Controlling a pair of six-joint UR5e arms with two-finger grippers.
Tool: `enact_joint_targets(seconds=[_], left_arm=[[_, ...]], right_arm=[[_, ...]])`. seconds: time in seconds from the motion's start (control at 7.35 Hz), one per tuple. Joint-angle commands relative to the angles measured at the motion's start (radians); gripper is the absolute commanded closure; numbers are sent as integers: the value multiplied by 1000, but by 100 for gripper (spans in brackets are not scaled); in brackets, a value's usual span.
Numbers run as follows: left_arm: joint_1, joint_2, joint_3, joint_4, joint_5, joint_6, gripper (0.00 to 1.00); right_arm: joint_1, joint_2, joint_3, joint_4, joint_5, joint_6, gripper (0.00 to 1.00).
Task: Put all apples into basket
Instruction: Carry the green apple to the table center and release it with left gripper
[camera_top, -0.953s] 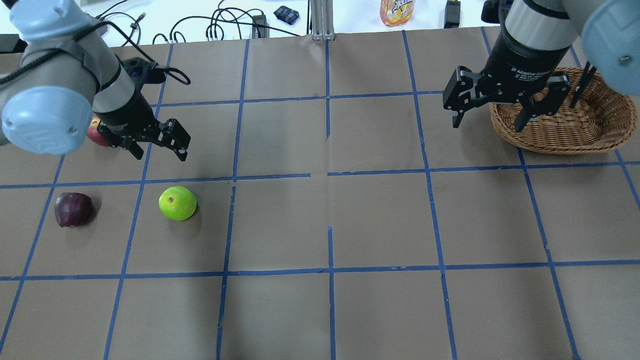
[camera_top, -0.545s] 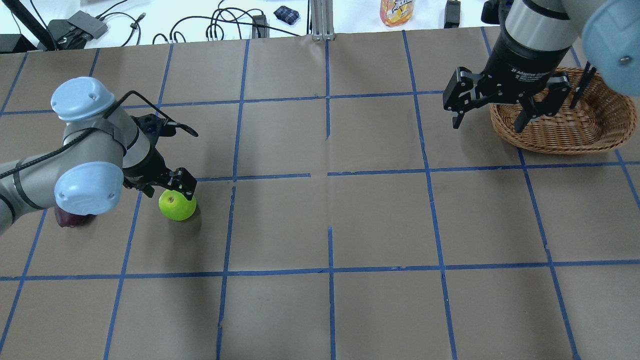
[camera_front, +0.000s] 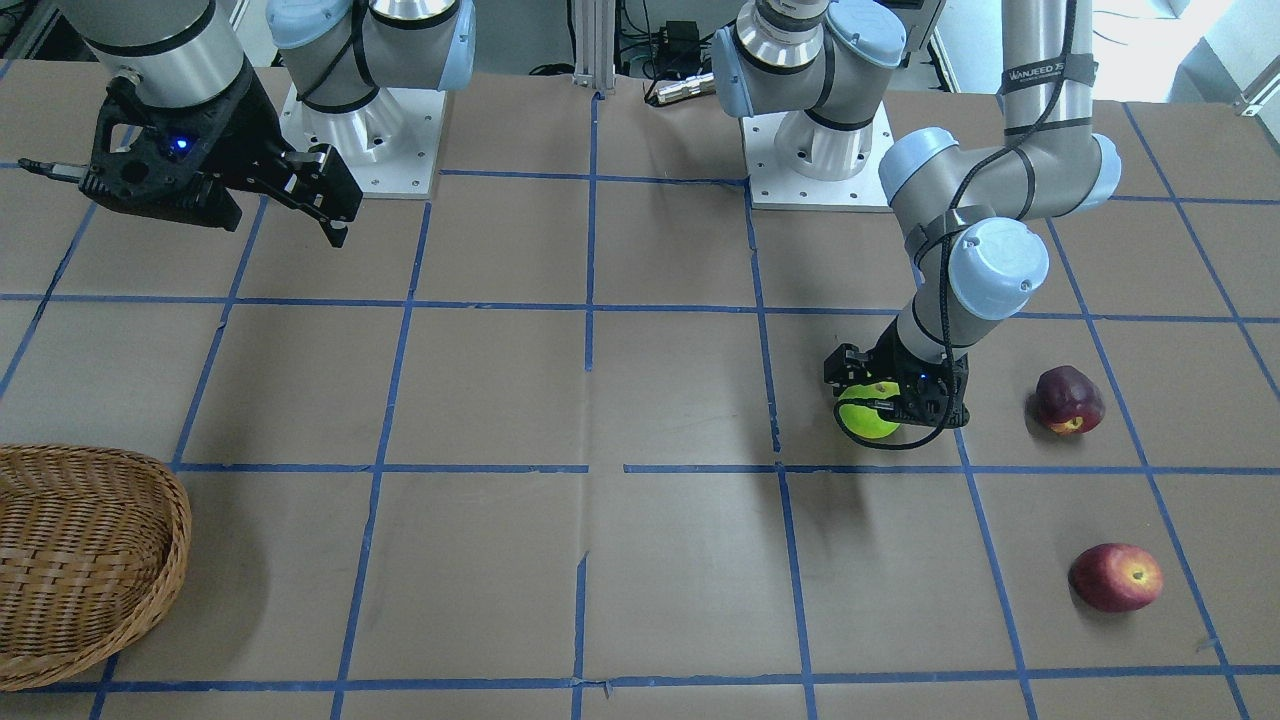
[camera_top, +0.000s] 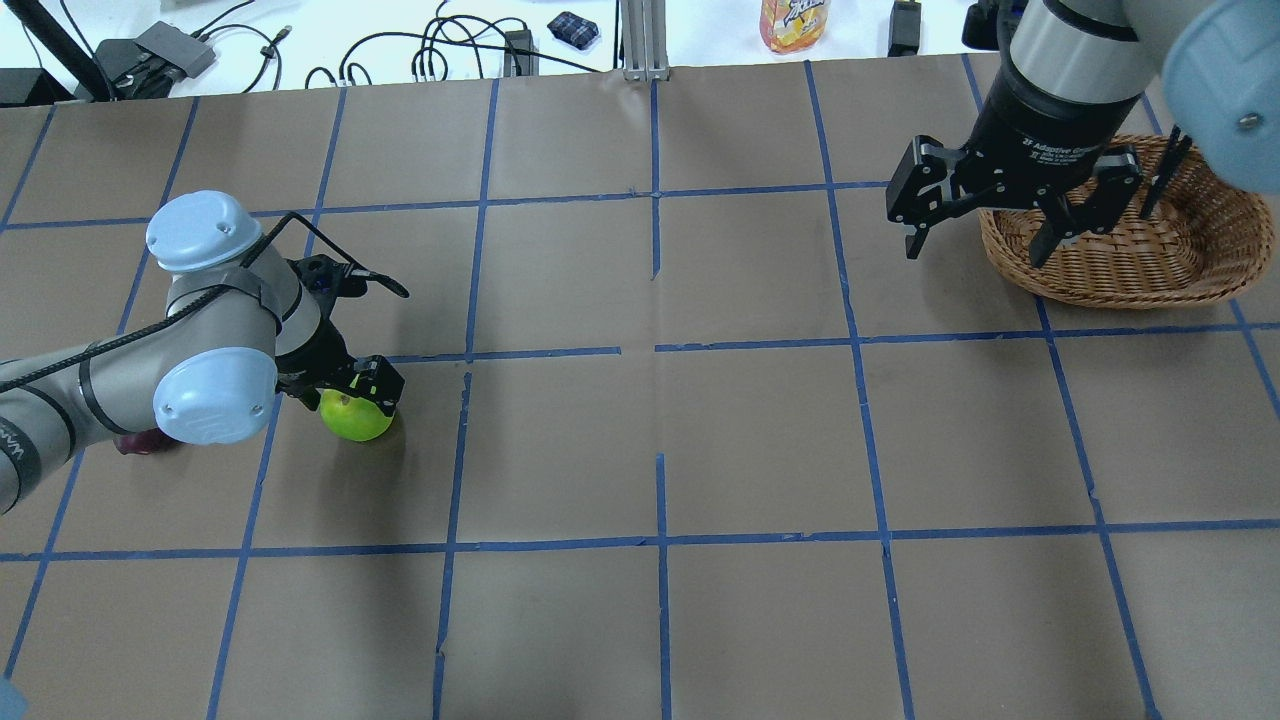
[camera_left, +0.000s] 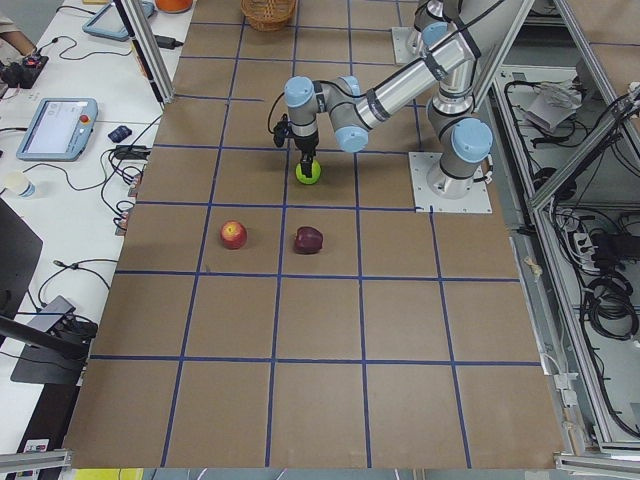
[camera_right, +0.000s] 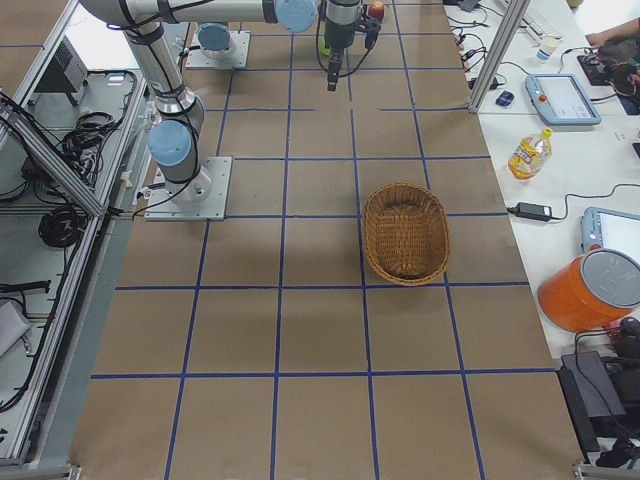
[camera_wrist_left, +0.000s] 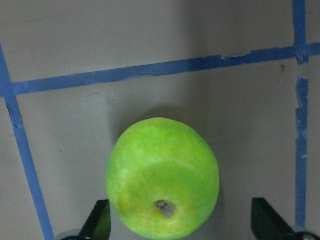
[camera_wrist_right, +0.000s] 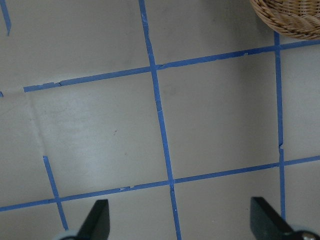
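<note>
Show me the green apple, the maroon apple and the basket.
green apple (camera_wrist_left: 162, 175): left wrist view, middle of its skin.
maroon apple (camera_front: 1068, 400): front-facing view, its middle.
basket (camera_top: 1140, 285): overhead view, near wall.

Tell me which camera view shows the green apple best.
Left wrist-mounted: the green apple fills the frame, uncovered, stem pit visible. Front-facing and overhead views show it partly hidden by the left gripper; exterior left shows it small; exterior right barely; right wrist not at all.

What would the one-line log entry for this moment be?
stage: pre-grasp | left gripper: open, astride green apple | right gripper: open, near basket | basket: no apples | dark apple, red apple: on table
</note>
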Motion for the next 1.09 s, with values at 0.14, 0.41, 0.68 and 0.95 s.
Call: enact_joint_targets(seconds=[0.14, 0.41, 0.68, 0.95], left_arm=[[-1, -17, 12, 26, 1, -8, 67], [-40, -14, 65, -9, -10, -177, 75], [-192, -31, 172, -98, -48, -397, 75], [-370, -78, 298, -114, -142, -650, 75]], right_arm=[[0, 0, 0, 0, 1, 0, 0], [0, 0, 0, 0, 0, 0, 0], [0, 1, 0, 0, 0, 0, 0], [0, 1, 0, 0, 0, 0, 0]])
